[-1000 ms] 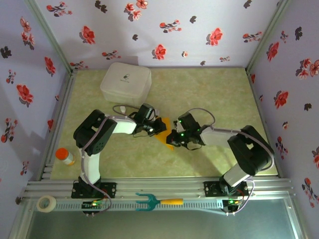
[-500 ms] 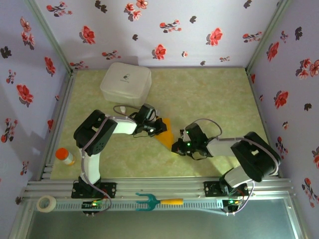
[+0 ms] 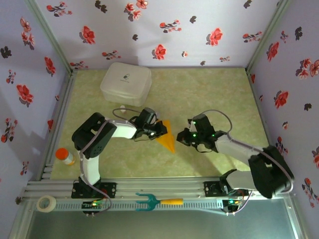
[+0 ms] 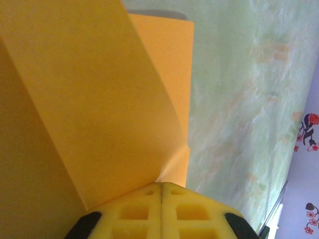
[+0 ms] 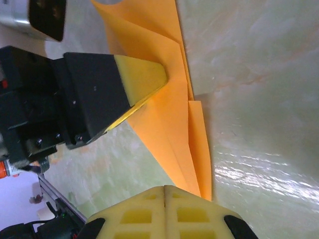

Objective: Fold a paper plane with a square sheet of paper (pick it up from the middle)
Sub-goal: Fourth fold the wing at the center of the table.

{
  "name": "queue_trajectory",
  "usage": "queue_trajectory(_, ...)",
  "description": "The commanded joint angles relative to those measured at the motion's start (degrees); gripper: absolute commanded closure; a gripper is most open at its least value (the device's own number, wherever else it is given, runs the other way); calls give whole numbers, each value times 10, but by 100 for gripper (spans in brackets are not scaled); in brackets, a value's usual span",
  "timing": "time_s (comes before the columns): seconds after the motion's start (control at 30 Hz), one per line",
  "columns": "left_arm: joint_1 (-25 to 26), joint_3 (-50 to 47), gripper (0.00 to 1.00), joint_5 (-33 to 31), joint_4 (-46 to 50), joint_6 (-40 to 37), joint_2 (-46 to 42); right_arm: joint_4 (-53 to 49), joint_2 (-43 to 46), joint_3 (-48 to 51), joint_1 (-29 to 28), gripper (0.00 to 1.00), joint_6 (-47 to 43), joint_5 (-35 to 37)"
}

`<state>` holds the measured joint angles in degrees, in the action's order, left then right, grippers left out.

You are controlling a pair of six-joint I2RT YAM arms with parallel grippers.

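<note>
- Floral walls (image 3: pixel 199 30) on three sides of a green marbled table (image 3: pixel 214 94).
- We see the plane (image 3: pixel 168 138) near the table's middle, its tip toward the near edge.
- Left gripper (image 3: pixel 158 130) is pinching the plane's wide end. In the right wrist view its yellow pads (image 5: pixel 142 74) are clamped on the fold.
- In the left wrist view, orange paper (image 4: pixel 99 99) fans out from the closed tips.
- Right gripper (image 3: pixel 183 139) sits just right of the plane's tip, jaws pressed together. We see nothing between them, and can't tell if they touch the paper.
- White box (image 3: pixel 126 82) sits toward the far left corner.
- Orange-capped bottle (image 3: pixel 64 156) stands at the left edge.
- Tape (image 3: pixel 46 203) and a teal tool (image 3: pixel 157 201) lie on the front rail (image 3: pixel 199 203).
</note>
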<state>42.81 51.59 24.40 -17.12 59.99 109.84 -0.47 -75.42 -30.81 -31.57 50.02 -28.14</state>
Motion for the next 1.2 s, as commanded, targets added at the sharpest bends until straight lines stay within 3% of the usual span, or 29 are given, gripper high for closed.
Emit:
queue_trajectory(0.0,6,-20,93,-24,52,10,6,40,-54,-39,-11,95,12,-34)
queue_trajectory(0.43,4,-10,93,-17,50,3,10,88,-199,-102,-27,98,16,-50)
queue_trajectory(1.0,-11,6,89,23,61,-32,-38,69,-248,-14,-24,100,-9,-2)
queue_trajectory(1.17,-11,-8,93,38,66,-33,-45,55,-234,-23,-23,100,-13,3)
